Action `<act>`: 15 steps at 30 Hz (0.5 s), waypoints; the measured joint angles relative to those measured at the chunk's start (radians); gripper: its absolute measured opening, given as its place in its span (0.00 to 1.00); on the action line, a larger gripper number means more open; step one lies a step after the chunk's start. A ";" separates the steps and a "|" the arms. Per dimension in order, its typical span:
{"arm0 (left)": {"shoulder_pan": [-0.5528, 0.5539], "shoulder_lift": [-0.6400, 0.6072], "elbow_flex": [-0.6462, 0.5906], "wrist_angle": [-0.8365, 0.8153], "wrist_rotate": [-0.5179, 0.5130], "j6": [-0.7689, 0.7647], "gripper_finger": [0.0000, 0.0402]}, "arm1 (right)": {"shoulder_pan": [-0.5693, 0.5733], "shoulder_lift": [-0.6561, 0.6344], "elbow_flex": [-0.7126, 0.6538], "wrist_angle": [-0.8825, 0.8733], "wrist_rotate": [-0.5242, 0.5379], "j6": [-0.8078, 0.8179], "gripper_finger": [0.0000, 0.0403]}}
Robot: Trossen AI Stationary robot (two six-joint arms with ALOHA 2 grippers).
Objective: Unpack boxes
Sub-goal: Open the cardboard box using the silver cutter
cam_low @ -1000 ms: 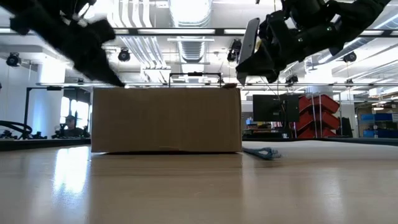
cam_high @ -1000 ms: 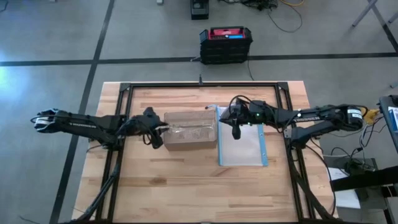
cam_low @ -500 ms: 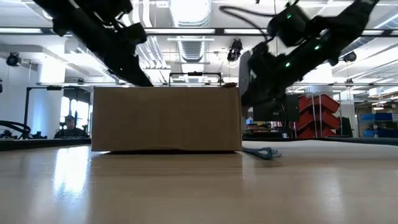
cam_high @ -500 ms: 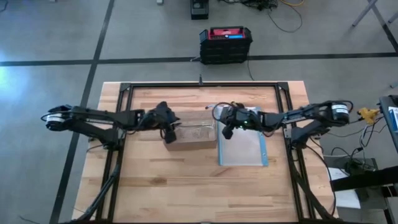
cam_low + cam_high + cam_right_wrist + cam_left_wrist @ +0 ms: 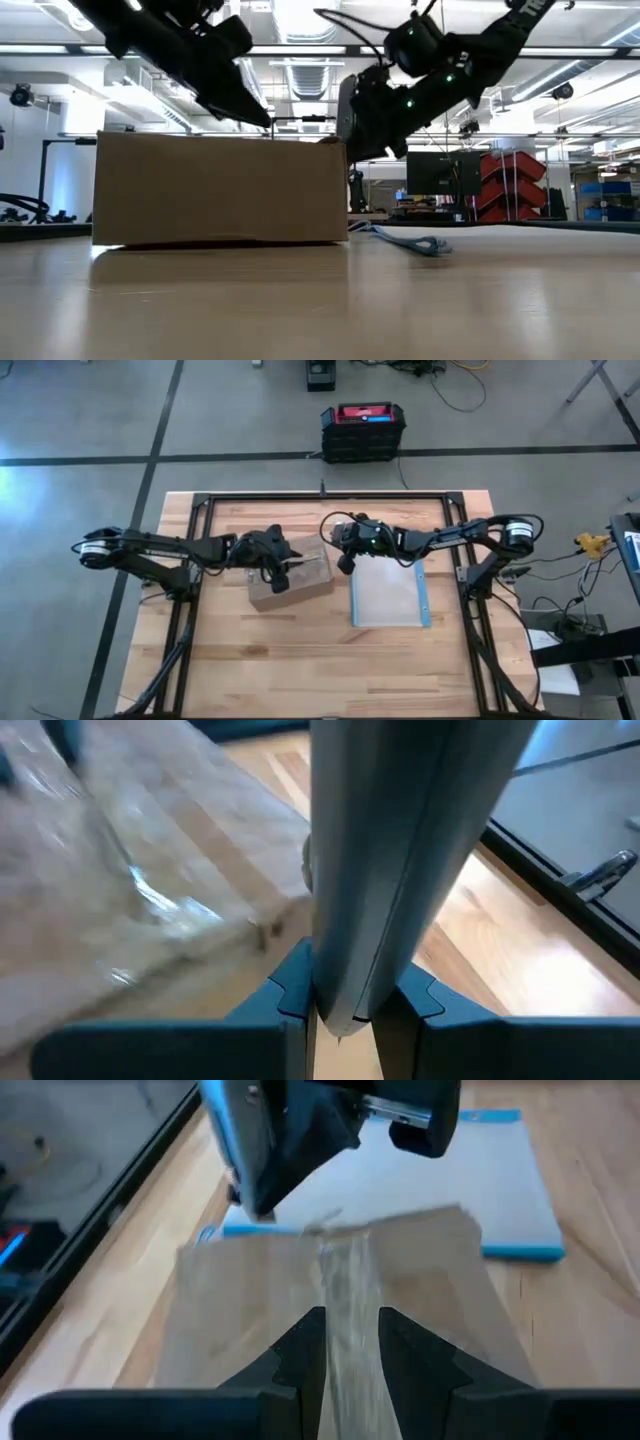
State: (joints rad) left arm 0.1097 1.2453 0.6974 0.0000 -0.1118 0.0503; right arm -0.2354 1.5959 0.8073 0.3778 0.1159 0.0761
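Cardboard box (image 5: 291, 572), taped shut, near the middle of the bench (image 5: 300, 660).
Light and stiff, I think, with slippery tape; left end effector (image 5: 350, 1342) slightly open above the seam, right end effector (image 5: 345, 995) gripping a flat grey tool (image 5: 400, 850).

Light wood bench (image 5: 300, 660) with black frame rails. Brown cardboard box (image 5: 290, 575) sits near its middle, slightly skewed; flat clear pouch with blue edge (image 5: 390, 595) lies just beside it.

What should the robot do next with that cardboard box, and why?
Probably draw the flat grey tool in the right gripper along the clear tape on the box. The flaps look taped shut, the tool sits at the box's edge, and the left gripper hovers above the top.
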 joint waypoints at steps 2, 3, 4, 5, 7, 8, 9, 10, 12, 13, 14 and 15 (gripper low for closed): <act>0.005 0.025 0.000 0.052 0.006 0.035 0.20 | 0.013 -0.022 -0.014 0.039 0.034 0.078 0.11; 0.013 0.045 0.006 0.075 0.024 0.050 0.20 | 0.022 -0.028 -0.020 0.063 0.064 0.126 0.11; 0.024 0.063 0.014 0.108 0.051 0.063 0.20 | 0.033 -0.030 -0.024 0.085 0.105 0.171 0.11; 0.038 0.078 0.023 0.116 0.088 0.074 0.20 | 0.045 -0.030 -0.024 0.106 0.147 0.212 0.11; 0.068 0.122 0.044 0.117 0.151 0.094 0.20 | 0.073 -0.030 -0.024 0.122 0.219 0.273 0.11; 0.083 0.142 0.059 0.121 0.168 0.108 0.20 | 0.085 -0.030 -0.024 0.126 0.248 0.302 0.11; 0.097 0.160 0.069 0.121 0.182 0.126 0.20 | 0.094 -0.029 -0.025 0.123 0.270 0.332 0.11; 0.110 0.174 0.078 0.120 0.189 0.144 0.20 | 0.100 -0.024 -0.027 0.124 0.289 0.366 0.11; 0.132 0.219 0.105 0.119 0.208 0.179 0.20 | 0.108 -0.021 -0.026 0.126 0.311 0.434 0.11; 0.142 0.234 0.116 0.115 0.209 0.189 0.20 | 0.110 -0.021 -0.026 0.129 0.318 0.467 0.11; 0.150 0.250 0.125 0.095 0.214 0.198 0.20 | 0.113 -0.016 -0.026 0.136 0.326 0.498 0.11; 0.158 0.267 0.138 0.073 0.228 0.205 0.20 | 0.114 -0.012 -0.026 0.146 0.334 0.531 0.11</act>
State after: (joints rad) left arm 0.2673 1.5122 0.8355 0.0725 0.1164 0.2549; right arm -0.1211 1.5836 0.7814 0.5241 0.4497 0.6076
